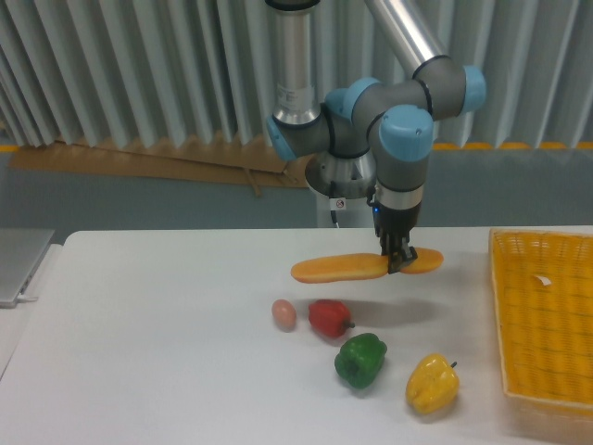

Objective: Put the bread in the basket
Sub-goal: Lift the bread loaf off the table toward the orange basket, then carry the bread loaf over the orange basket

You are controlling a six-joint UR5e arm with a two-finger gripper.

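One gripper clamped bread off-centre, near right end, above table. Risk: long left overhang could droop, slip before basket.

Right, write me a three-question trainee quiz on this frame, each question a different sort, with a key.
1. True or false: the bread is resting on the table.
2. Multiple choice: the pincer grips the bread (A) at its left end, (B) at the exact middle, (C) nearer its right end.
3. Fill in: the vegetable nearest the basket is the ___ pepper.

Key
1. False. It hangs clear of the table in the shut pincer, with its shadow beneath it.
2. C.
3. Yellow. The green pepper and red pepper lie further left, and the egg furthest.
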